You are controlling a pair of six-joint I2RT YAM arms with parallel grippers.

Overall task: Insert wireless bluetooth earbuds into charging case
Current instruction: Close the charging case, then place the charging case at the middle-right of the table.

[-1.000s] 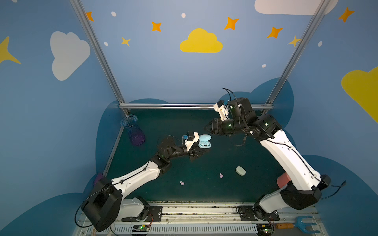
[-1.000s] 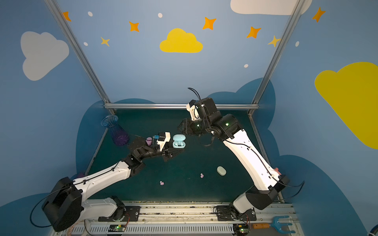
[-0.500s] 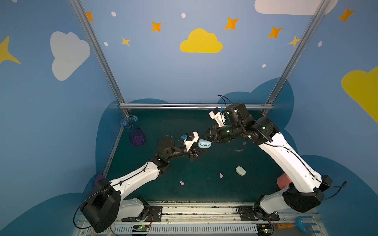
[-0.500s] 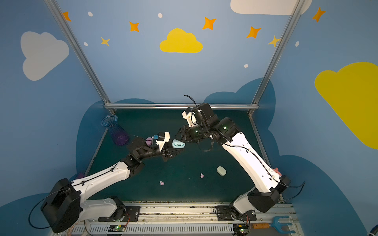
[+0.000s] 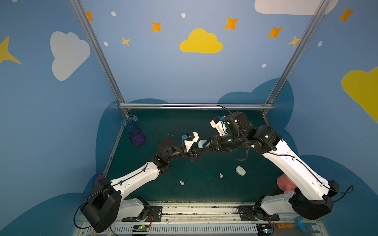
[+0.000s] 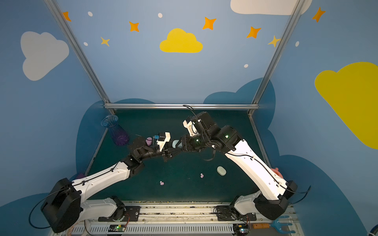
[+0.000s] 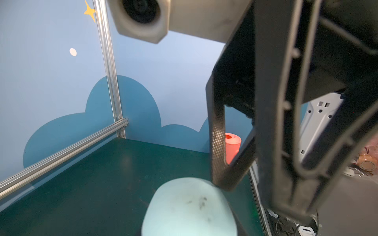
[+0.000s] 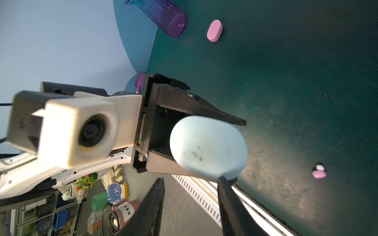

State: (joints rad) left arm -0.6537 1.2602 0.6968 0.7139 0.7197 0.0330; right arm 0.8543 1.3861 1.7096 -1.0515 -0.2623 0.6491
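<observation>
1. Right arm has swung in toward the left arm. A second ago there was a gap between the right gripper [image 8: 191,181] and the blue case [image 8: 208,145]. Now they meet.
2. The left gripper [image 5: 198,147] is clamped on the blue case, with one jaw on each long side. It holds the case up in the air over the middle of the table [image 5: 173,122].
3. The right gripper's fingers stand apart with nothing between them. One fingertip [image 8: 224,180] touches the rim of the blue case.
4. Both wrist views show the blue case as one smooth oval face with a few dark scuffs. I cannot tell if any buds are inside.
5. Two pink buds [image 5: 182,183] lie on the table near the front edge. One is close to the middle and the other bud [image 5: 221,175] is more to the right.
6. A white case [image 5: 240,170] lies near that right bud, not touching it.
7. A pink case [image 6: 148,141] lies toward the back left, partly hidden behind the left arm.
8. A purple vase [image 5: 134,132] is at the back left corner.
9. A pink cup [image 7: 232,149] stands at the right edge.
</observation>
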